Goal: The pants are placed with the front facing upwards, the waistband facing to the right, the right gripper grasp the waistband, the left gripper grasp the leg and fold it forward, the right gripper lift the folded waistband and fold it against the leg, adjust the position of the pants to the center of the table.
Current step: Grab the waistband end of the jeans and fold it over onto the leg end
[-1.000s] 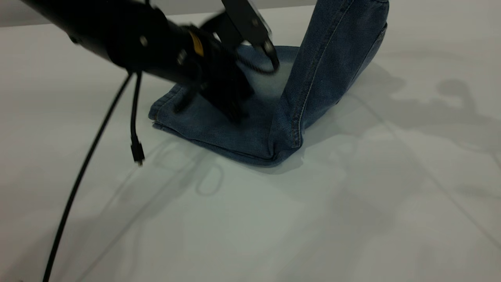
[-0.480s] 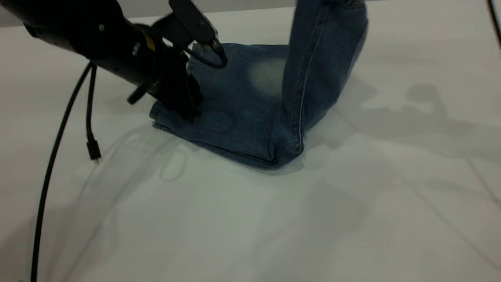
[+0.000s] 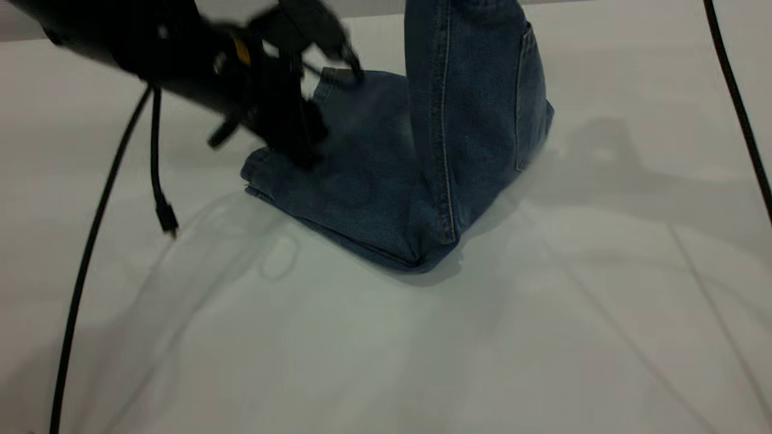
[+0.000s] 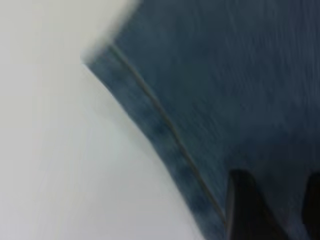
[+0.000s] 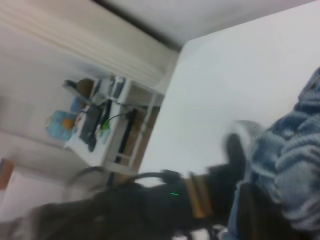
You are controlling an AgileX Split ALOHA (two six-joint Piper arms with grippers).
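The left gripper (image 3: 301,129) hangs over the left end of the pants (image 3: 374,175), its dark fingers (image 4: 245,210) showing a gap between them above the denim, close to the stitched leg hem (image 4: 165,135); they clamp nothing. The left arm (image 3: 139,45) stretches in from the far left, with a black cable (image 3: 90,241) and a loose plug (image 3: 166,220) dangling beside it.

The right gripper is out of the exterior view, above the top edge. In the right wrist view its fingers (image 5: 250,210) are closed on the puckered waistband (image 5: 295,150), with gathered blue denim bunched right against them.

The pants are short blue denim ones. Their leg half lies flat on the white table (image 3: 422,349), spreading from the middle toward the left and far side. Their upper half (image 3: 476,102) rises upright from a fold at the near right corner, showing tan seam stitching and a pocket, and passes out of the picture at the top. A second black cable (image 3: 739,108) crosses the far right of the table.
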